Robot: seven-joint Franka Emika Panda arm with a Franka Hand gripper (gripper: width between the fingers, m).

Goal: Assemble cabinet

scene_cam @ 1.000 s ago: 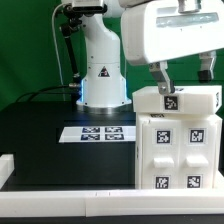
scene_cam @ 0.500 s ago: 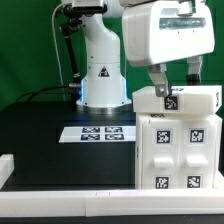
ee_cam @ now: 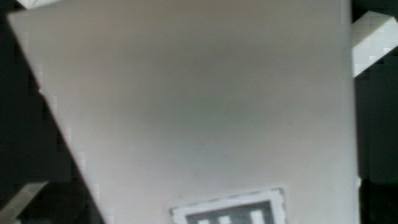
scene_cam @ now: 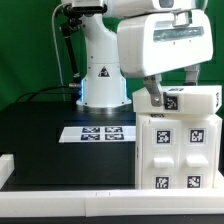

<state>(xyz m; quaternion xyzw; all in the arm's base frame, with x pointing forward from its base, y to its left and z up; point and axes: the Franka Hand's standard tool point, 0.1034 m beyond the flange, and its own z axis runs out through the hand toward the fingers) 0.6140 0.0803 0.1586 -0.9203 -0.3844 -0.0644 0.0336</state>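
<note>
The cabinet (scene_cam: 180,150) stands on the bench (scene_cam: 45,140) at the exterior view's right, close to the front edge. It is upright with its long axis vertical. The face carrying the square tags is turned toward the exterior camera. A flatter white top block (scene_cam: 198,100) lies across it, its long axis running from that view's left to its right. It looks twisted relative to the cabinet, but the body seems parked upright so that pieces can be set down onto it from above.

The fingers (scene_cam: 151,93) straddle that top block. One light grey finger comes down at the block's upper edge toward the exterior view's left. The other shows below the arm's white hand, further right, its lower end hidden behind the block. They appear somewhat spread, but I cannot tell whether they clamp the block yet. The wrist view does not settle this: a plain white panel of the cabinet (ee_cam: 196,100) fills it, slanted across the picture, with part of a tag (ee_cam: 228,212) at one end.

Behind, well apart from the cabinet, the marker board (scene_cam: 100,132) lies flat before the arm's base (scene_cam: 100,75).
</note>
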